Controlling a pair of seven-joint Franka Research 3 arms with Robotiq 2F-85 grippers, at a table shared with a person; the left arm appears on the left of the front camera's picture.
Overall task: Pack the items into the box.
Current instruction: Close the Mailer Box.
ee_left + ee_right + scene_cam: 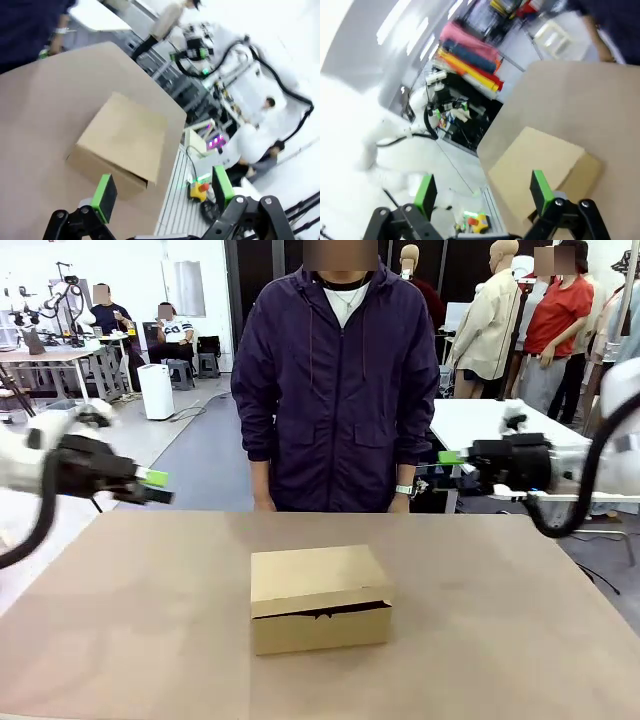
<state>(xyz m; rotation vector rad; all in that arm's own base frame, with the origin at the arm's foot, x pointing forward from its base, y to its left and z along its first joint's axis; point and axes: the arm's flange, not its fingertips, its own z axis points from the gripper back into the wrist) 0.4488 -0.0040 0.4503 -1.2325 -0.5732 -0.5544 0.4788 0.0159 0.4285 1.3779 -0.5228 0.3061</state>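
Note:
The box (319, 597) is plain brown cardboard and sits at the middle of the table with its flap lid down, a thin dark gap along the front. It also appears as the box (122, 143) in the left wrist view and the box (542, 171) in the right wrist view. The items are out of view. My left gripper (155, 486) hovers above the table's far left corner, open and empty; its green pads (104, 197) stand wide apart. At the far right, my right gripper (450, 459) hovers high above the table, open and empty, pads (541, 191) spread.
A person in a dark purple jacket (336, 380) stands at the far side of the table (130, 640), arms down. The brown tabletop is bare around the box. My other arm (240, 60) shows beyond the table's edge in the left wrist view.

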